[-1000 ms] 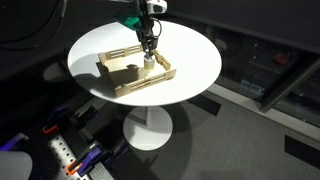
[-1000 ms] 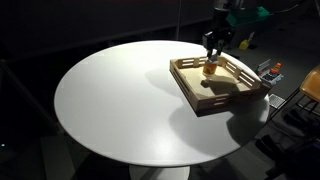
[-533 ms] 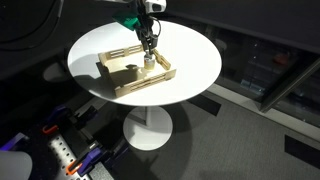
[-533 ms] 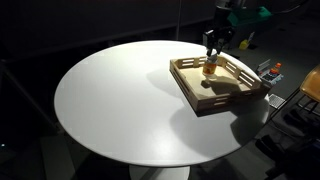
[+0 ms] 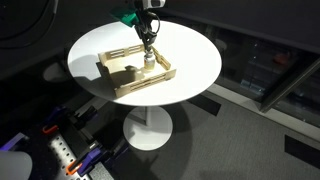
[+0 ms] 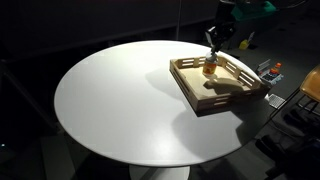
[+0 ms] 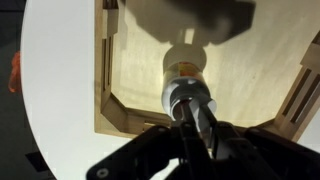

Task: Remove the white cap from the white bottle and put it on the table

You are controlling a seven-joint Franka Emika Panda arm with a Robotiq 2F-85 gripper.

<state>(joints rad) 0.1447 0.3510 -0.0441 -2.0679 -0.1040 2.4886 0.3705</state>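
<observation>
Hovering dark robot hand (image 5: pixel 147 50) over small squat white bottle (image 5: pixel 147 63)

The bottle stands upright inside a light wooden rectangular tray (image 5: pixel 140 87) on the large round white bench (image 5: pixel 195 60). In the wrist view, the fingers (image 7: pixel 212 135) sit close together at the bottle's top. Whether they pinch the tiny round white cap cannot be told.

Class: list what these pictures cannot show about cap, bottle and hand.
- white cap: too small in both exterior views; in the wrist view the hand hides the top of the white bottle.
- hand open or shut: dark and blurred in the wrist view.
- grey shape, wrist view: blurred, cut by top edge.
</observation>
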